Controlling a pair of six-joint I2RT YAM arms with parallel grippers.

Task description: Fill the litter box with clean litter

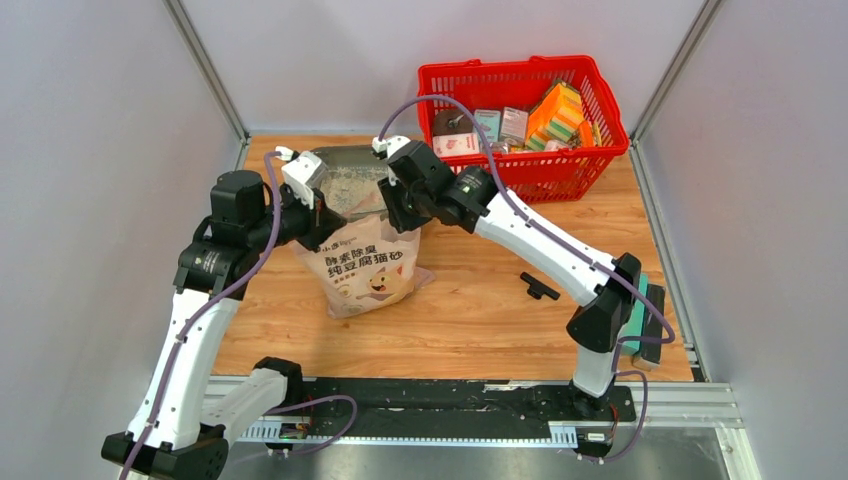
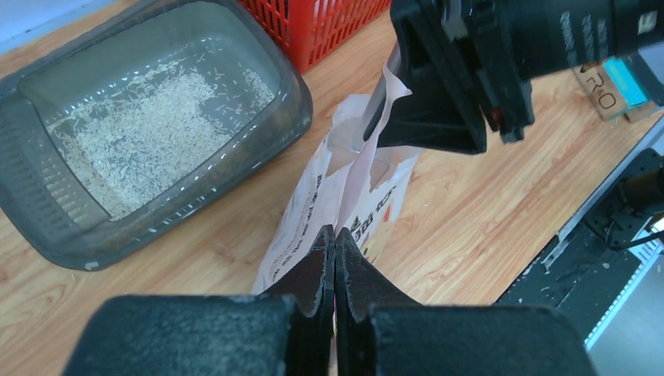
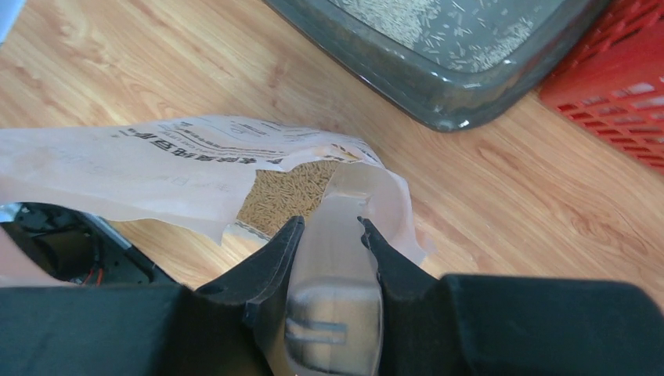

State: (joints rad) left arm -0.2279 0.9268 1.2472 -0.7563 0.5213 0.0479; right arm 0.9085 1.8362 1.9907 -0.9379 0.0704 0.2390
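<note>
The left gripper [image 2: 335,249] pinches the rim of the bag [image 2: 313,188]. The right gripper [image 3: 330,229] clasps the scoop [image 3: 333,313], which is dipped into the clean litter [image 3: 290,192]. Just beyond the bag's mouth lies the litter box [image 3: 470,90], thinly sprinkled, with the red basket [image 3: 618,94] behind.

The soft pinkish-cream bag [image 1: 366,268] carries two rows of large dark Chinese characters on its front, reading 酵素除臭 above 纯豆腐猫砂. The small line above them and the finer print below are too small to read. In the right wrist view its side panel shows rows of dark print, too blurred to read. A flat tan block [image 2: 601,88] at the table's edge bears the letters "RO". Labels on the small coloured boxes [image 1: 560,112] in the red plastic mesh basket [image 1: 600,135] cannot be made out.
</note>
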